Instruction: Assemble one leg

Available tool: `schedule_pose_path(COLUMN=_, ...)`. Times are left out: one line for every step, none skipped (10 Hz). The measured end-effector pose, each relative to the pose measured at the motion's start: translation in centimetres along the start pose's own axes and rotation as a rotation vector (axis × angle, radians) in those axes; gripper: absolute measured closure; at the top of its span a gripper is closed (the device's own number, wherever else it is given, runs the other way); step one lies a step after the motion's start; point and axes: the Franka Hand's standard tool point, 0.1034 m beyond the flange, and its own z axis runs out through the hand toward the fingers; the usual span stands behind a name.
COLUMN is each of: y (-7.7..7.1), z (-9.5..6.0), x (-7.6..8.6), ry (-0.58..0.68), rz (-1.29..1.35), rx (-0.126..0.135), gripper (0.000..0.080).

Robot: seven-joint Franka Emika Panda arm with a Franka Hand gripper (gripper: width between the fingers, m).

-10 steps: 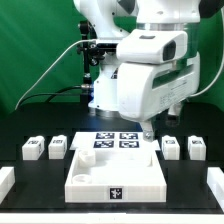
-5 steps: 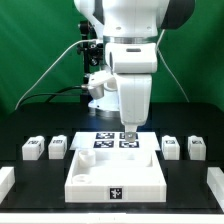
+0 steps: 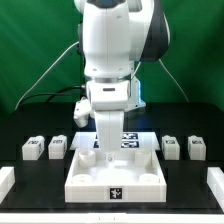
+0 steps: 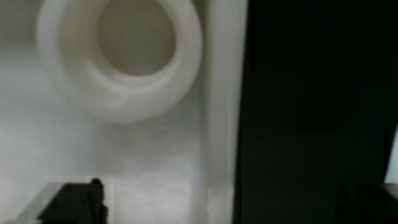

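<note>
Four small white legs with marker tags stand on the black table, two at the exterior view's left (image 3: 33,148) (image 3: 57,148) and two at its right (image 3: 171,147) (image 3: 196,148). The large white square top (image 3: 118,180) lies in the middle. My gripper (image 3: 103,152) hangs low over the top's back left part, far from every leg. In the wrist view the gripper (image 4: 231,205) is open and empty. One dark fingertip (image 4: 75,203) shows over the white top (image 4: 107,140), close to a round corner socket (image 4: 125,50). The top's edge runs between the fingers.
The marker board (image 3: 128,140) lies behind the top, partly hidden by my arm. Small white pieces sit at the front left (image 3: 5,180) and front right (image 3: 214,180) table edges. The robot base and cables stand at the back before a green curtain.
My arm has swung from the exterior view's right to its left and come down from above the marker board to the top's back left part. The legs and top have not moved.
</note>
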Motion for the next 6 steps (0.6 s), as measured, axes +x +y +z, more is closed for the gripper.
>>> schedule_pose_path(y=-0.10, z=0.50, x=-0.44, ry=0.003, rz=0.003, rx=0.005, gripper=0.0150)
schedule_pose_path(y=-0.12, z=0.49, x=-0.57, ry=0.003, rz=0.015, rx=0.006, gripper=0.0189)
schedule_pose_path(y=-0.15, z=0.53, x=-0.55, ry=0.004, rz=0.014, rx=0.006, gripper=0.0325)
schedule_pose_path(y=-0.18, z=0.57, x=-0.57, ry=0.004, rz=0.015, rx=0.007, gripper=0.0462)
schedule_pose_path(y=-0.19, z=0.58, x=-0.57, ry=0.004, rz=0.015, rx=0.008, gripper=0.0462)
schedule_pose_path(y=-0.19, z=0.59, x=-0.57, ry=0.004, rz=0.015, rx=0.008, gripper=0.0662)
